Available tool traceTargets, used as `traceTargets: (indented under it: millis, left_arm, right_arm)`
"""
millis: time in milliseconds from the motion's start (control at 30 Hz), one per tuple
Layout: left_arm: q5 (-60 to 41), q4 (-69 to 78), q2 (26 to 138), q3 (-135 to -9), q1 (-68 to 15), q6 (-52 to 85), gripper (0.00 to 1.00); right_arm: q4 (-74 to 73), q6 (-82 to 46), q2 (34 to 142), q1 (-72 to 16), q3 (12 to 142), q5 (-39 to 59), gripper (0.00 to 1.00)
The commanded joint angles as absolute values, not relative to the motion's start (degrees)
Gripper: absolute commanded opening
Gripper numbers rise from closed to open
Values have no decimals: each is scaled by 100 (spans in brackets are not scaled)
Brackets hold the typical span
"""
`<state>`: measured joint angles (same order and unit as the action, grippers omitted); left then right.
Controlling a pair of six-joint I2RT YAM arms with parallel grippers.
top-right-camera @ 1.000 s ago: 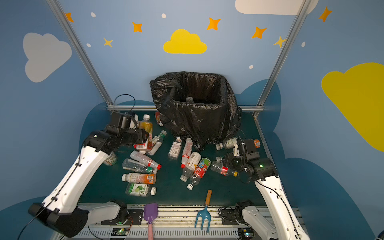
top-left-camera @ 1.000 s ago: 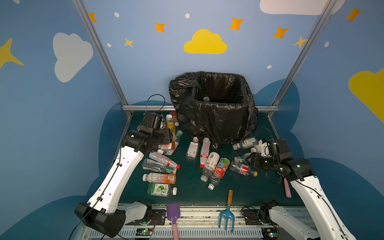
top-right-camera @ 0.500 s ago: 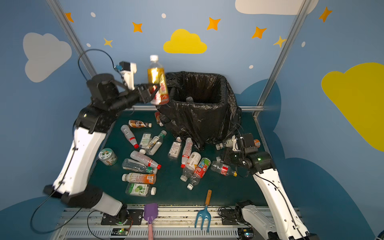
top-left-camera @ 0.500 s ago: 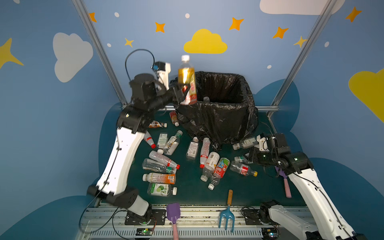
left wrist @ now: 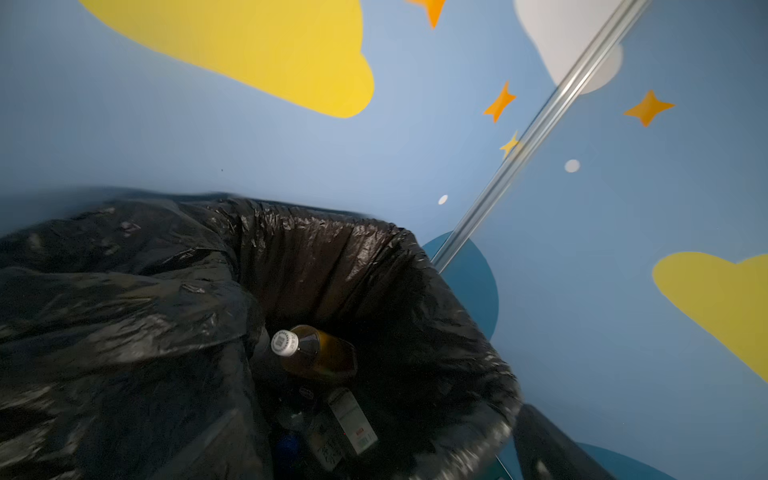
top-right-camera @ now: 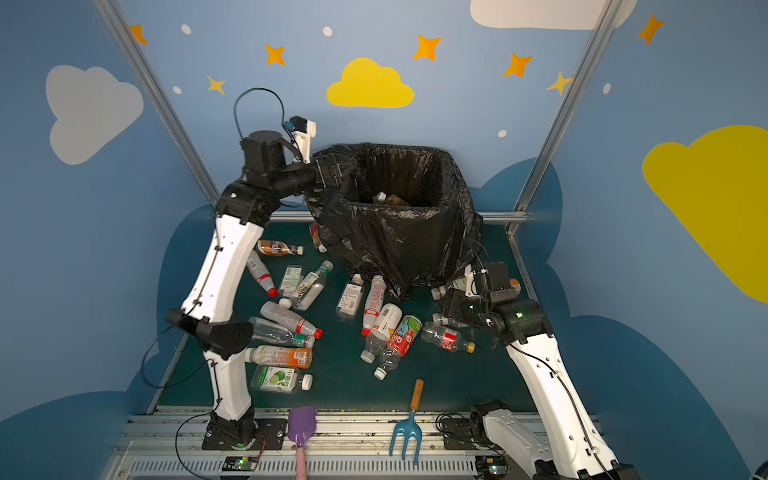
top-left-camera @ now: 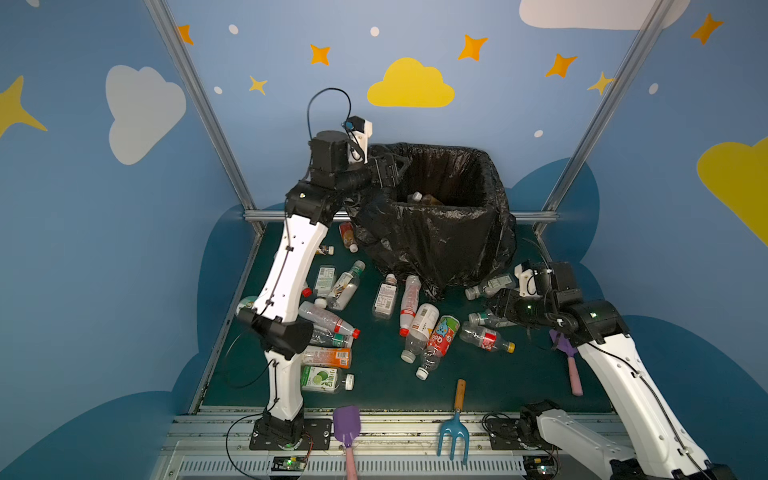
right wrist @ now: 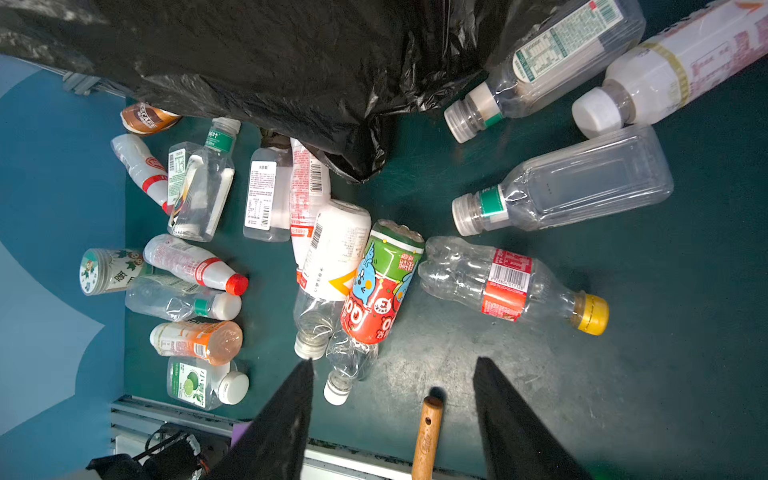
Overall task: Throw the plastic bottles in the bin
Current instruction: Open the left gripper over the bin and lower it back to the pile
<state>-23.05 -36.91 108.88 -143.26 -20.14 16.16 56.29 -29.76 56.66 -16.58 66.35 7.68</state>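
Both top views: left end effector (top-left-camera: 395,168), jaws apart and empty, at the bin (top-left-camera: 436,241) rim; amber bottle (top-left-camera: 430,201) inside, below it. Left wrist: amber bottle lies in the bin. Right wrist: right end effector (right wrist: 392,360), jaws apart, empty, above bottles (right wrist: 507,286) on the tabletop (right wrist: 665,374).

**Legible print on the bottles: one brand fragment, a few codes, little else.**

The brown-labelled bottle (top-right-camera: 276,248), at 10 o'clock from the cartoon bottle (top-right-camera: 404,336) in a top view, reads "ESCAFE" in white in the right wrist view. The cartoon bottle's red band carries big white rounded letters like "oO". At 3 o'clock from it, the clear bottle with the yellow cap (top-right-camera: 445,337) shows a black barcode on its red label, with digits too fine to read. The amber bottle (left wrist: 322,353) in the bin (left wrist: 332,257) has a grey square code on its white cap. Chinese print elsewhere cannot be made out.
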Motion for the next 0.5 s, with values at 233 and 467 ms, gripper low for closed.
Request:
traceTargets:
  millis: [233, 467]
  left_arm:
    - [-1166, -4694, 7848, -10984, -2056, 756, 100]
    - [-998, -4618, 6681, -8101, -2060, 1547, 100]
  right_arm:
    - [5759, -2891, 6015, -1584, 6599, 561, 62]
    - [5671, -2742, 5850, -1633, 5970, 998, 67]
